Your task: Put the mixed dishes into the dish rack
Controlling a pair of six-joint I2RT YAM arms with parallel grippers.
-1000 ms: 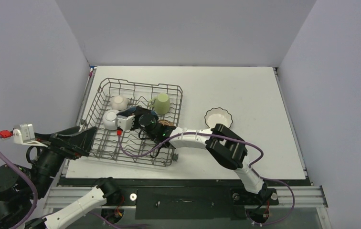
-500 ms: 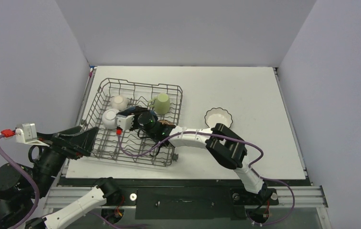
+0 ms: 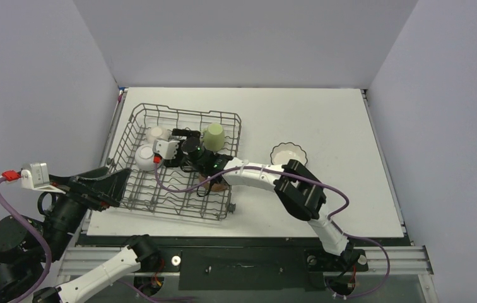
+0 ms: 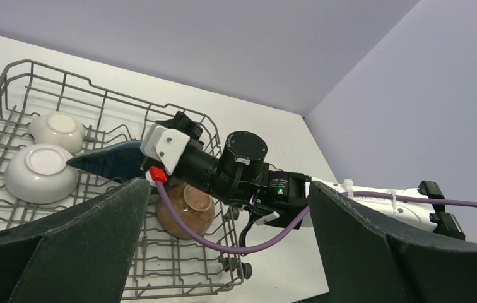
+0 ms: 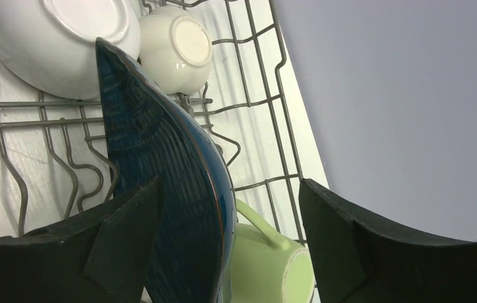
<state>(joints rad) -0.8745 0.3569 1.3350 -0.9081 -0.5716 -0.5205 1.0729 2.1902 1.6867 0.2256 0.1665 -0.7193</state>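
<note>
The blue dish is stood on edge in the rack, between the parted fingers of the right gripper. The left gripper is held wide, empty. The dish is judged stiff, slick and fragile, best pinched by its rim.

Between our spread left fingers we see a grey wire dish rack holding two upturned white bowls, a dark blue dish on edge and an upturned brown bowl under the right arm.
</note>
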